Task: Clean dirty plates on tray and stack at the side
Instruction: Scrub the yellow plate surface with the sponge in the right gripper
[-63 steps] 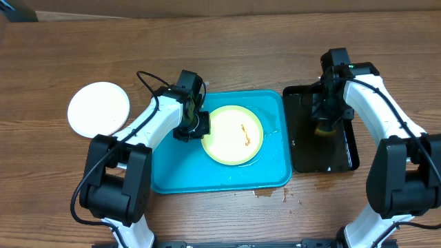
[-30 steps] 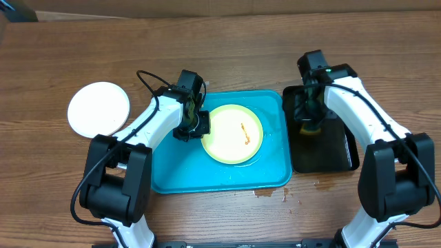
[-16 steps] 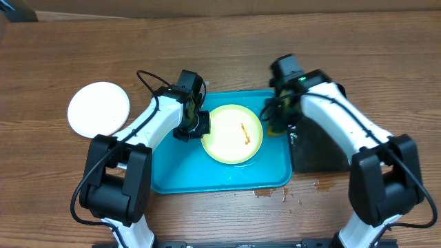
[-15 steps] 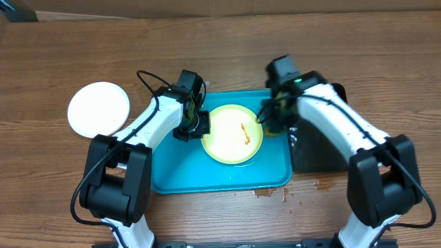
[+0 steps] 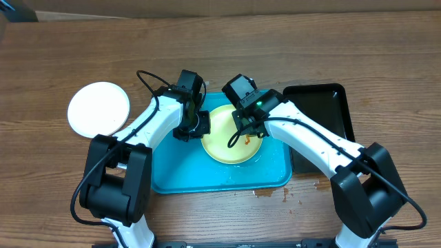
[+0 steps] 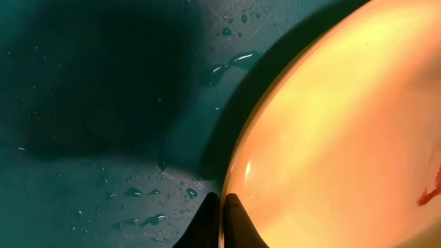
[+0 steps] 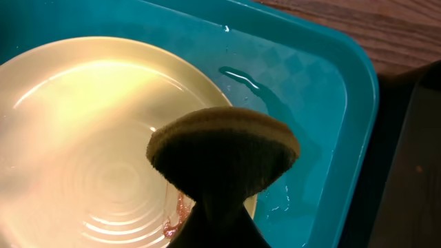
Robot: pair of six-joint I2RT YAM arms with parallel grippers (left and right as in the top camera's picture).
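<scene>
Two plates in view. We note the pale yellow-green plate [image 5: 219, 140] on the turquoise tray [image 5: 172, 176], toward its far edge, with an orange smear [image 6: 428, 195]. Left gripper [image 6: 222, 224] pinches the plate's left rim. Right gripper [image 7: 219, 224] clamps a round sponge [image 7: 224, 148] over the plate's right side; contact we cannot tell. White plate [image 5: 98, 109] sits near the table's [image 5: 207, 48] left edge. Black tray [image 5: 324, 103] lies just beside the turquoise tray's right edge.
</scene>
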